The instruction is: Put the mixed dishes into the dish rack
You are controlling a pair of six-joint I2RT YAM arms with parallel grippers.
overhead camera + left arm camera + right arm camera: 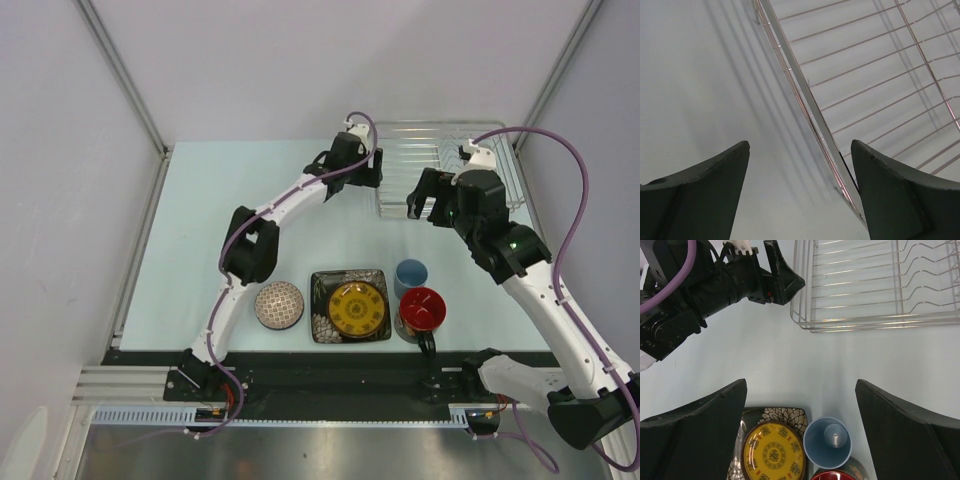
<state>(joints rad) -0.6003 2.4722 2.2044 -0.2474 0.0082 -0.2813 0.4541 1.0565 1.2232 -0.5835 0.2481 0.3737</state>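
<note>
The dishes stand in a row near the front: speckled bowl (278, 305), square black plate with yellow centre (350, 306), light blue cup (410, 276) and dark mug with red inside (422, 310). The silver wire dish rack (430, 128) stands at the back right and holds no dishes. My left gripper (375, 172) is open at the rack's left edge; in the left wrist view the rack's rim (810, 107) runs between my open fingers (800, 145), close to the right one. My right gripper (425, 203) is open and empty, held above the table between rack and cup. Its view (800, 382) shows cup (828, 441), plate (771, 450), mug rim (832, 475) and rack (870, 315).
The left arm's black wrist (740, 280) reaches across beside the rack's near-left corner. Grey walls and metal frame posts (125, 75) close in the table on the left, back and right. The arm bases sit on a black rail (340, 375) at the front.
</note>
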